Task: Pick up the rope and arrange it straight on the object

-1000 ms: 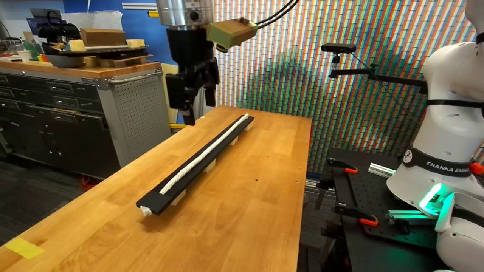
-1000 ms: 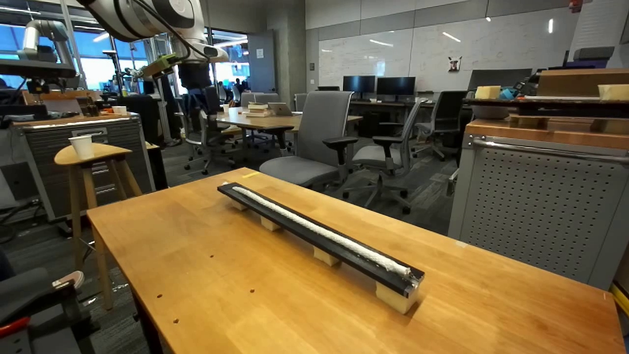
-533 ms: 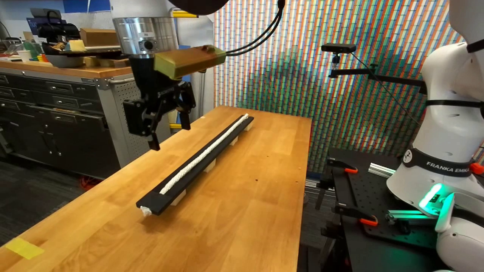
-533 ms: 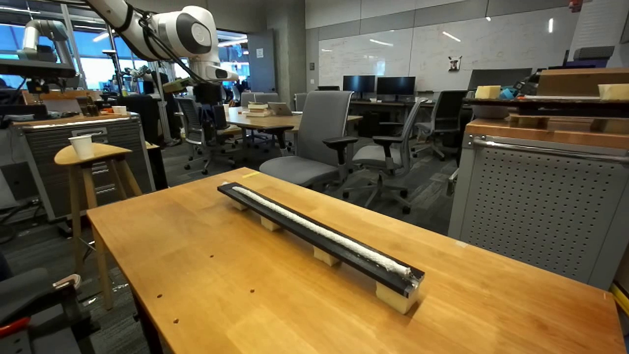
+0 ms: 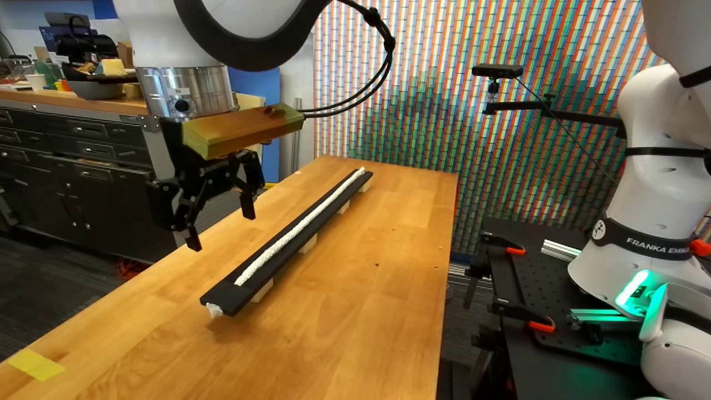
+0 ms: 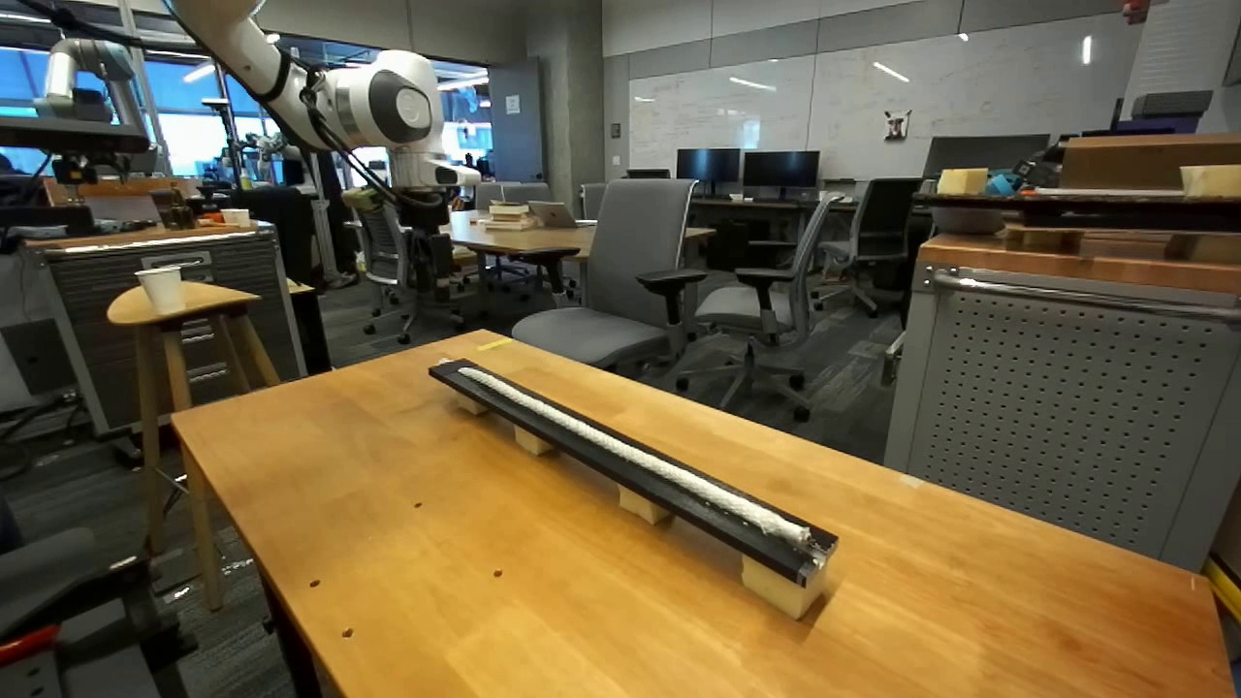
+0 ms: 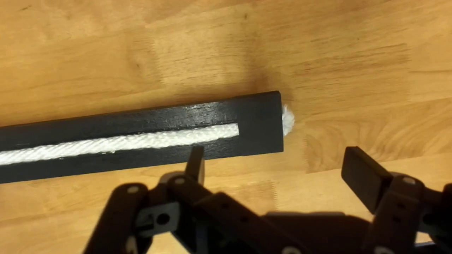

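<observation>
Rope straight along black bar

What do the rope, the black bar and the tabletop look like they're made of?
The rope: white fibre, cotton or synthetic unclear; diagonal strands show.
The black bar: perhaps painted wood, satin; faint streaks catch light.
The tabletop: wood, probably varnished; grain and joined strips show.

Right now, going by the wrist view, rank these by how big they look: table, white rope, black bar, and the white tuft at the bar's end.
1. Table
2. Black bar
3. White rope
4. White tuft
The first three run past the frame, so this ranks only what shows.
</observation>
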You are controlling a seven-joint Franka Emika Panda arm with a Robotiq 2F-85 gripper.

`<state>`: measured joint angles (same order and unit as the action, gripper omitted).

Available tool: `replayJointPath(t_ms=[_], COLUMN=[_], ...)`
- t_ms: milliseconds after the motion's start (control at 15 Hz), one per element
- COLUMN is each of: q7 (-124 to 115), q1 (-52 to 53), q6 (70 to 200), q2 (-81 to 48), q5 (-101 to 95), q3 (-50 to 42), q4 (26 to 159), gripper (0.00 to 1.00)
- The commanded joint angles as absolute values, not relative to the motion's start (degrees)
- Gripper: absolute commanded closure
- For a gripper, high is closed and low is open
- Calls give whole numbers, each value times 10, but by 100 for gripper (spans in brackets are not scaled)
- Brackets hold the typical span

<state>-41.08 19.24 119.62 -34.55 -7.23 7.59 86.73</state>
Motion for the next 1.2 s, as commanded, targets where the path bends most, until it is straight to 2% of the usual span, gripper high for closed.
replayJointPath(t_ms=[0, 67, 133, 200, 267, 667, 800, 1133], q7=[-427, -430, -431, -430, -429, -420, -418, -410], q1=[211, 214, 215, 215, 216, 216, 214, 207], q6=[1203, 1205, 1207, 1211, 1210, 1209, 1210, 1214], q2=[-374, -379, -382, -385, -387, -393, -398, -417], q5=[-59, -62, -60, -60, -61, -62, -60, -51], q3=[60, 57, 57, 56, 54, 53, 54, 56], q4=[837, 834, 832, 830, 828, 829, 828, 827], gripper=[5, 22, 29, 31, 37, 86, 98, 100])
